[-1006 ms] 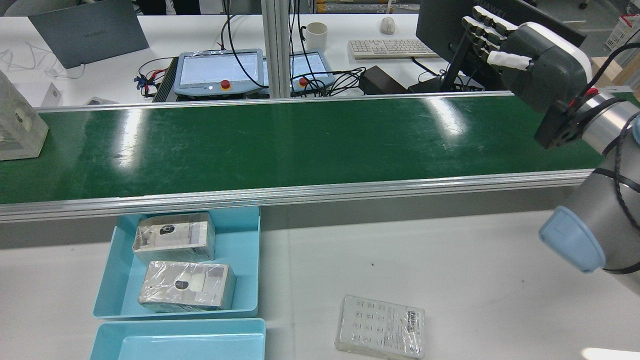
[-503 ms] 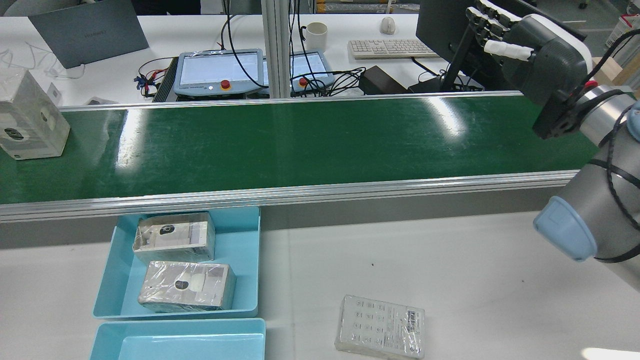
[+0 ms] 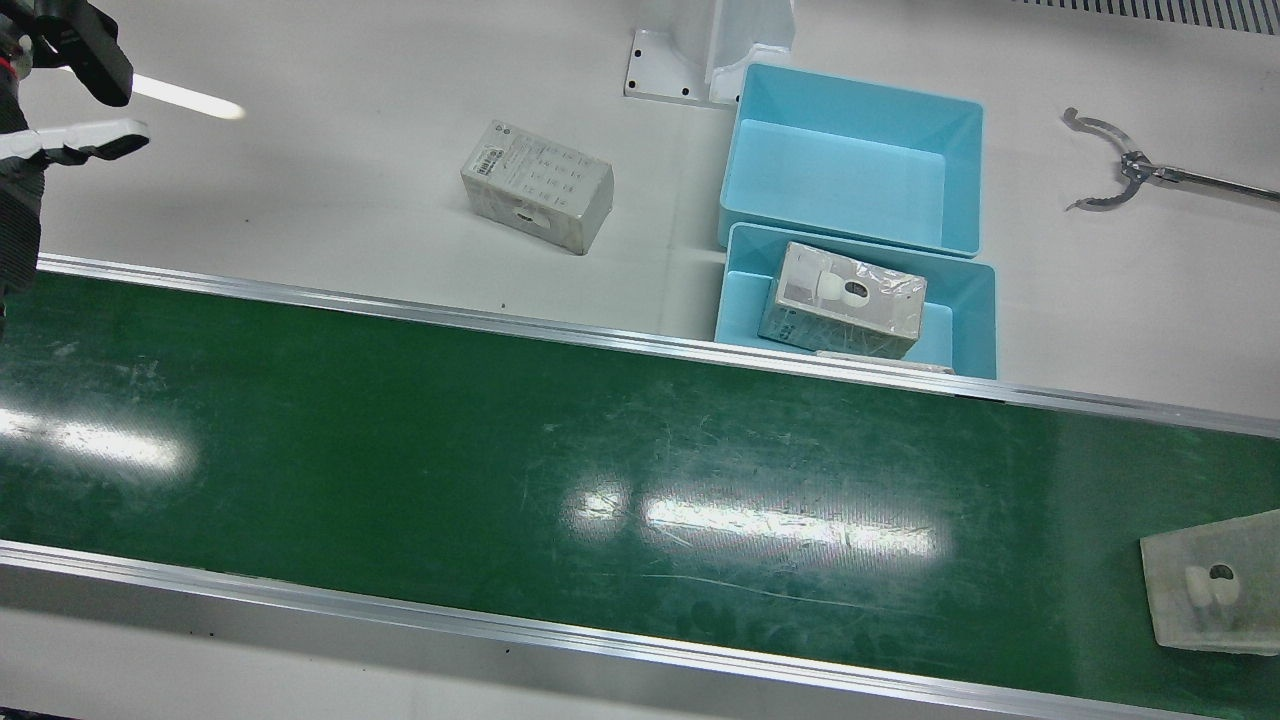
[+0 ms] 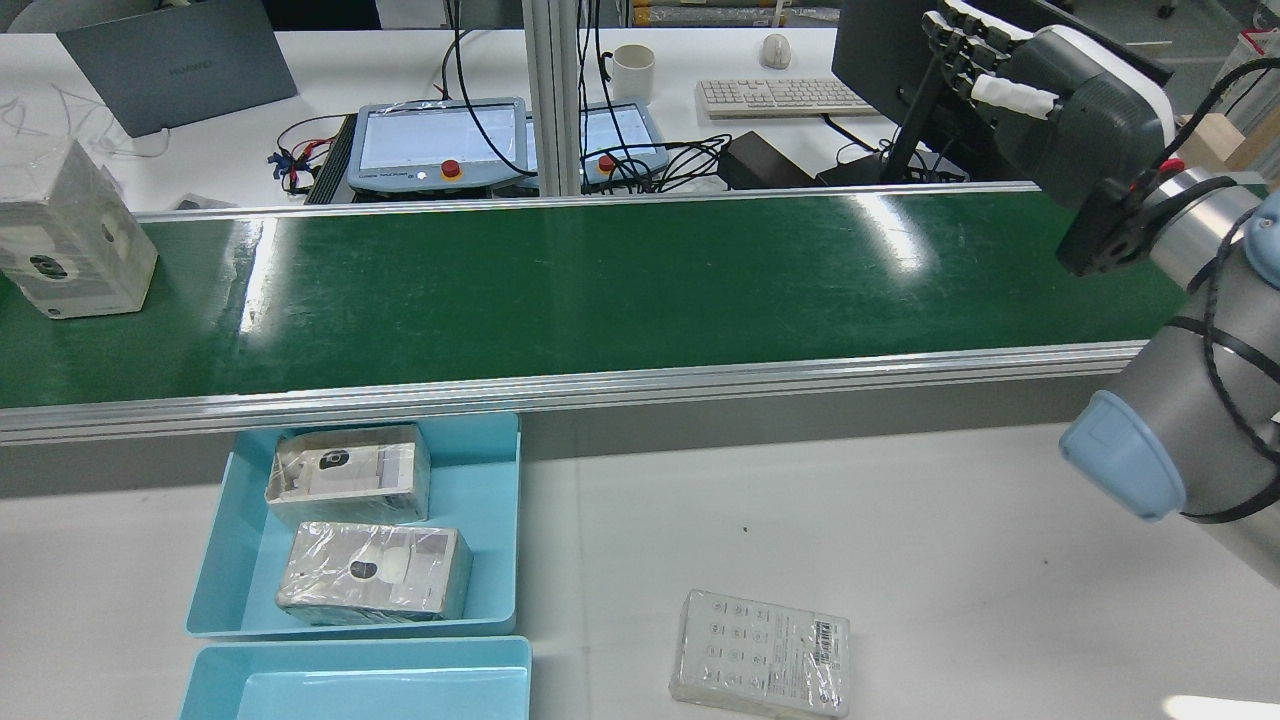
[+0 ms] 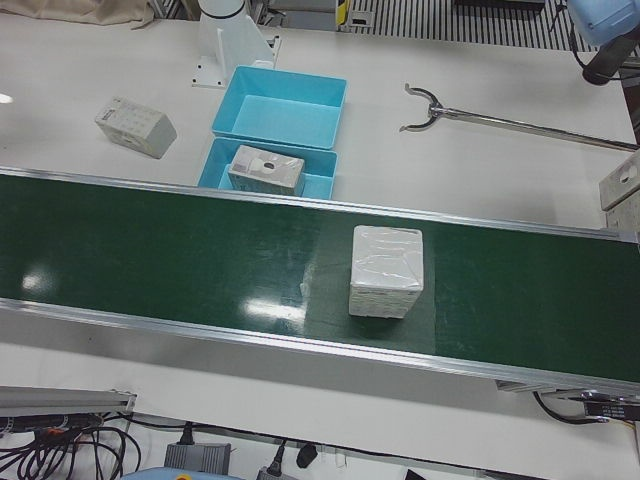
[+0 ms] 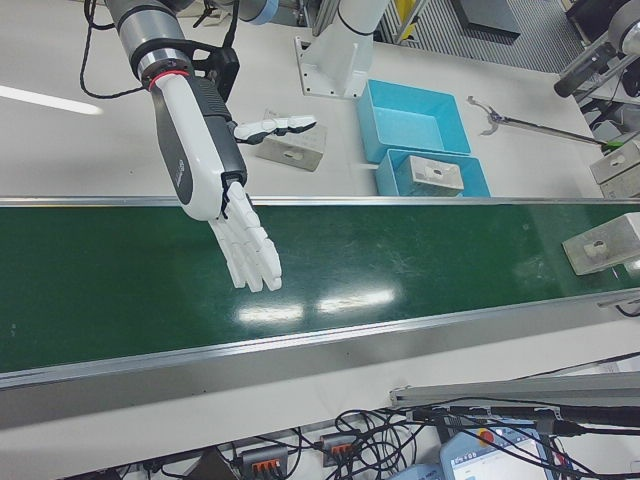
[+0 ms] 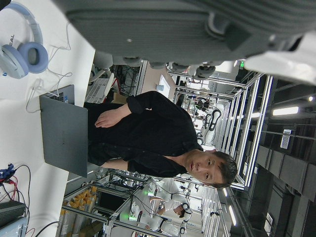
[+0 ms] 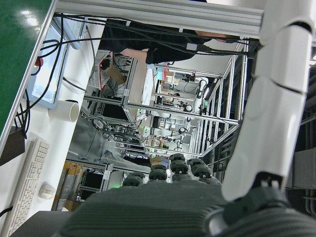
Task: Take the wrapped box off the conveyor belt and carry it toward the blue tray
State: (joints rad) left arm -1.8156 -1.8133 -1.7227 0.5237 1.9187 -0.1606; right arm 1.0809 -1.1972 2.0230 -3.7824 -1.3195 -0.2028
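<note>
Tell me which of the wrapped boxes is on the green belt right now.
The upright white wrapped box, alone on the conveyor belt. Two others lie in the blue tray; another rests on the table.

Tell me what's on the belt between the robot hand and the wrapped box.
Nothing: in the rear view, bare green belt runs from the right robot hand to the wrapped box.

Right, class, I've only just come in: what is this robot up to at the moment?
A wrapped box sits on the green belt, untouched. The right hand hangs open above the belt's other end, holding nothing. The nearer blue tray already holds two wrapped boxes; the second tray looks empty. Another box lies on the table. The left hand itself is barely seen, so its state is unclear.
</note>
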